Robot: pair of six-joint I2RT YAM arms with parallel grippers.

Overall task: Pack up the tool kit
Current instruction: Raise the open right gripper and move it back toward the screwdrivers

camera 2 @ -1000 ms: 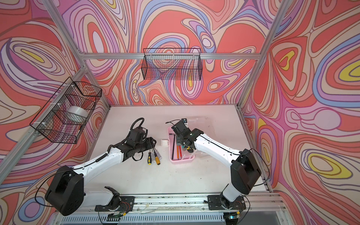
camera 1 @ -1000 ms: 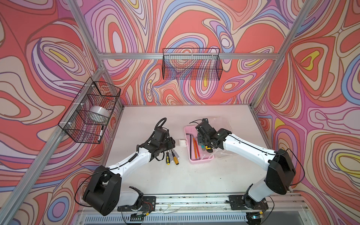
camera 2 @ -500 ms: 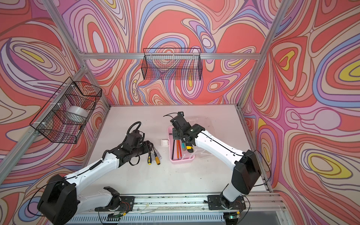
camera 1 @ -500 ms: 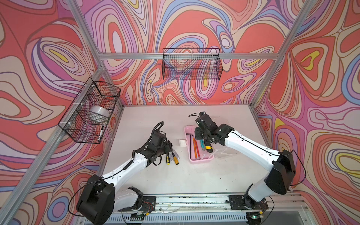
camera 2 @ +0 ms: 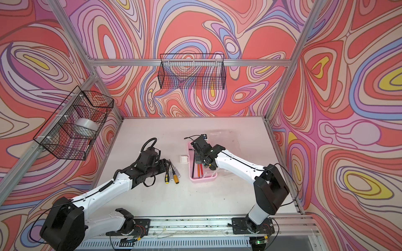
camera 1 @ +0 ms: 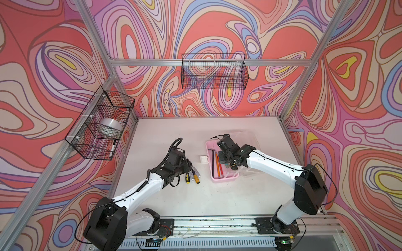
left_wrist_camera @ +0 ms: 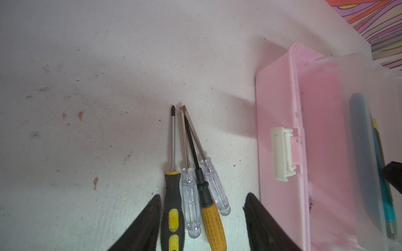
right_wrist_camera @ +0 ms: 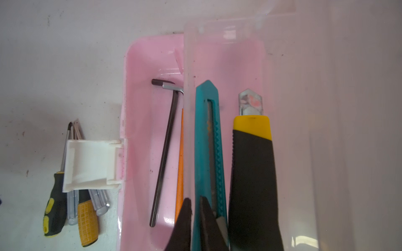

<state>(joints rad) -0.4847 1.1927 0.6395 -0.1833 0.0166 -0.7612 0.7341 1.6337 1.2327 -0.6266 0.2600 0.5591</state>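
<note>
The tool kit's pink base [camera 1: 224,179] [camera 2: 203,179] lies open on the table, white latch [right_wrist_camera: 89,165] towards the left arm. Inside are a hex key [right_wrist_camera: 165,152], an orange rod [right_wrist_camera: 180,163], and a clear tray [right_wrist_camera: 188,65] holding a teal knife [right_wrist_camera: 210,130] and a yellow-black knife [right_wrist_camera: 252,163]. My right gripper [right_wrist_camera: 195,197] [camera 1: 226,160] is shut, tips over the tray's wall beside the teal knife. Several screwdrivers [left_wrist_camera: 191,195] [camera 1: 192,173] lie left of the case. My left gripper [left_wrist_camera: 202,194] [camera 1: 187,162] is open, straddling their handles.
The clear lid [camera 1: 250,141] lies open right of the base. A black wire basket [camera 1: 100,126] on the left wall holds a tape roll [camera 1: 108,128] and a marker [camera 1: 113,147]. Another wire basket [camera 1: 214,71] hangs on the back wall.
My right gripper has closed from half open. The left arm has drawn back a little, its gripper still open at the screwdrivers.
</note>
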